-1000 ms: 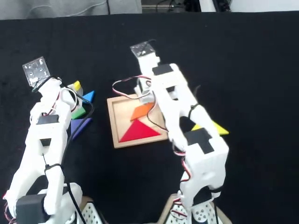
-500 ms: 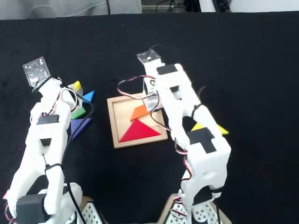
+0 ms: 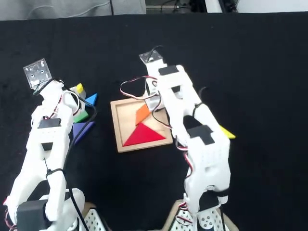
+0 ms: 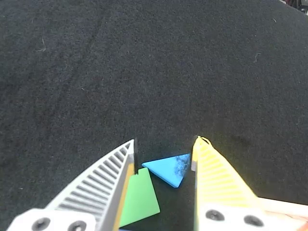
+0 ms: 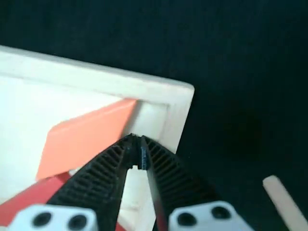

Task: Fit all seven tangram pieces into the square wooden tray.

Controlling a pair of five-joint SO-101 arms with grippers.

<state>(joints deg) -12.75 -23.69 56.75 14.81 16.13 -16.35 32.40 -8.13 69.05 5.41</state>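
Tray (image 3: 116,127): one, mid-surface (image 3: 264,72), holding two pieces, red triangle (image 3: 143,135) nearer, orange piece (image 3: 142,114) farther.
Right of tray: one yellow triangle (image 3: 227,133).
Left of tray: three loose, purple piece (image 3: 83,128), green piece (image 3: 81,117), blue triangle (image 3: 91,99).
Left tool (image 4: 165,143): spread apart above the blue triangle.
Right tool (image 5: 137,142): closed together, gripping nothing, over the tray's corner.

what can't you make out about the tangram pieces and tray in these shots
High view: the right arm covers the right side of the tray and part of the orange piece; anything lying there is hidden.
High view: the yellow triangle sits partly behind that arm.
High view: the left arm hides part of the green piece.
Right wrist view: a pale object is cut off by the edge; unidentifiable.
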